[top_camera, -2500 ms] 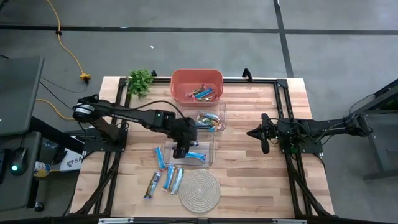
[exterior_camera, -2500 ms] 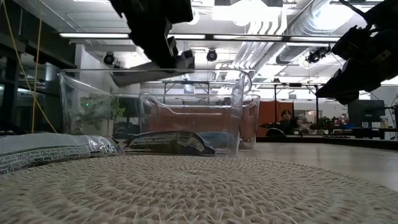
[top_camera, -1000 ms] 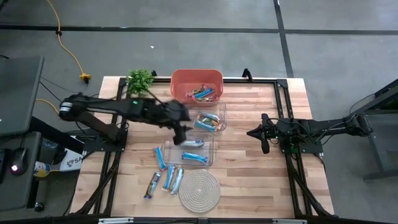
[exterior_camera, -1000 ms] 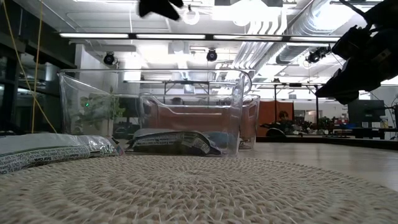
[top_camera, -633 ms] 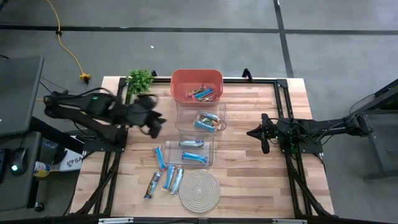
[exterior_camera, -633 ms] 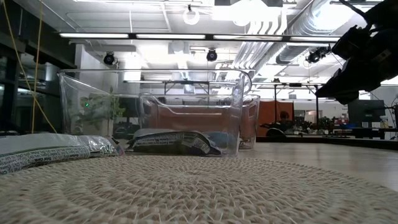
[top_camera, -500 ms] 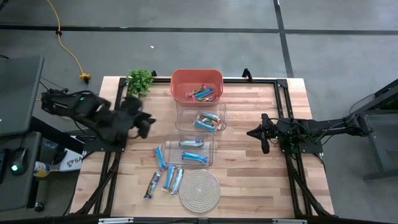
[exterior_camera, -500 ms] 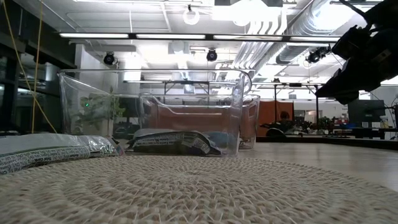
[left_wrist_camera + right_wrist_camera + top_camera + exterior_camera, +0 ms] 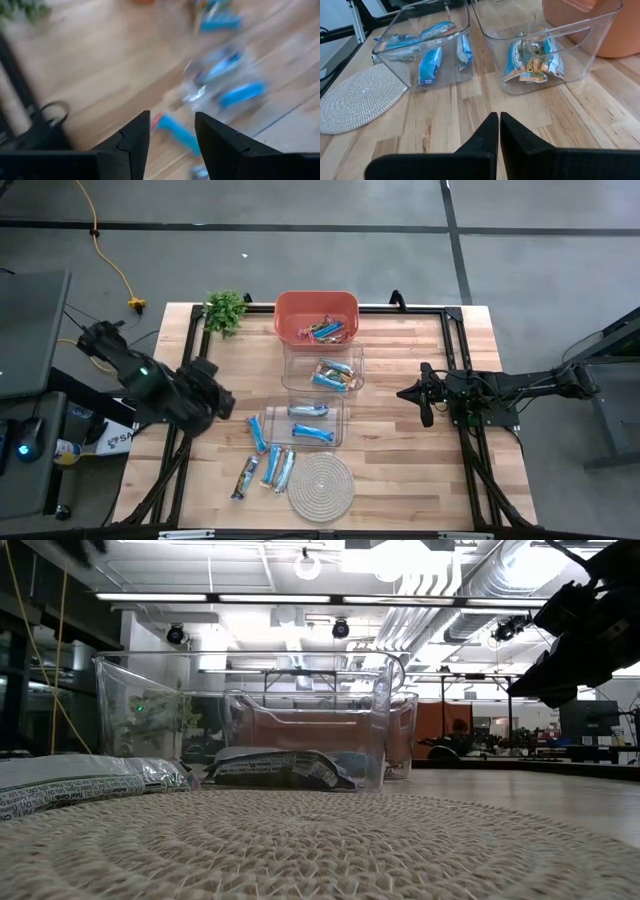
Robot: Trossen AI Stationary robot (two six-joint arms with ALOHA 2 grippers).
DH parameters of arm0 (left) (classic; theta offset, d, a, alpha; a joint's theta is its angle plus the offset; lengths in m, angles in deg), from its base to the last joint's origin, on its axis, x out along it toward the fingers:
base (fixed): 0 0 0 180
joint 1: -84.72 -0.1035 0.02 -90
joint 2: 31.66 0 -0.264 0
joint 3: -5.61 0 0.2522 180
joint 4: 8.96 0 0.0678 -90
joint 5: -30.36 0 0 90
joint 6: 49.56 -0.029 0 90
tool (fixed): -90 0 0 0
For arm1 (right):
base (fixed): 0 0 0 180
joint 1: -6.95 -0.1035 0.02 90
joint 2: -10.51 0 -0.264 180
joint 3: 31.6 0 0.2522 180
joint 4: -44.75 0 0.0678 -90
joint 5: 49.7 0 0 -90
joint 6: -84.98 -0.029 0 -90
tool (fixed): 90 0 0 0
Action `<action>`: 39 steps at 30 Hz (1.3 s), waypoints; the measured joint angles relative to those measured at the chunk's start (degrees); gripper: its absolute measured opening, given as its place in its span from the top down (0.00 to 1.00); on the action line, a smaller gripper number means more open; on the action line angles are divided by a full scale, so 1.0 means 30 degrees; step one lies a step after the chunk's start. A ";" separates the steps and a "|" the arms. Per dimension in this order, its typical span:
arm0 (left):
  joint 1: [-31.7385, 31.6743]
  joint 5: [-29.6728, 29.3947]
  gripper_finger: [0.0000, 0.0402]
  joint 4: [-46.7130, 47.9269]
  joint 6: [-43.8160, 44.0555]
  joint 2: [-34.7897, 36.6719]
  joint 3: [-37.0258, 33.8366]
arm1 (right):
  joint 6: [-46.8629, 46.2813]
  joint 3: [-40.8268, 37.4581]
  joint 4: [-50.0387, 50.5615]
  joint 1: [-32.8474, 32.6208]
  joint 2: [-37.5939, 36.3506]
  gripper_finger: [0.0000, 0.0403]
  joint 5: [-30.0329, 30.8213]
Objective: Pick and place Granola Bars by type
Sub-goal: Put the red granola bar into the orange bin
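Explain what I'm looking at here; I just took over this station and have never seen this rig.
Two robot arms work at a wooden table. One camera looks straight down, one sits at table level, and one rides each wrist. The left gripper, open and empty, is pulled back at the table's left edge. The right gripper is shut, empty, waiting at the right. Granola bars lie loose beside a woven coaster; others sit in two clear bins and an orange bin.

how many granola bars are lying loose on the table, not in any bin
4. One light blue bar lies left of the near clear bin. Three more, at and, lie left of the woven coaster. Others may be hidden.
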State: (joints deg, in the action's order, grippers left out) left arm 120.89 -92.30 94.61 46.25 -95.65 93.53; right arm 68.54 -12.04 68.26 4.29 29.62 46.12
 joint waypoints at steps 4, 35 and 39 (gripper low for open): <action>0.0007 0.2370 0.62 -0.0943 -0.2536 -0.1033 -0.2051 | 0.0000 0.0000 -0.0031 -0.0002 -0.0007 1.00 0.0000; -0.0044 0.4980 0.62 -1.4203 -1.5776 -0.1744 -1.1828 | 0.0000 0.0000 -0.0034 -0.0003 -0.0007 1.00 0.0000; -0.0055 0.4856 0.62 -1.4589 -1.6932 -0.2093 -1.2075 | 0.0000 0.0000 -0.0034 -0.0007 -0.0007 1.00 0.0000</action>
State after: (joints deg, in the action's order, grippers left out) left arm 120.72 -77.73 50.85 -4.54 -101.93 57.31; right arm 68.54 -12.04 68.16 4.27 29.60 46.12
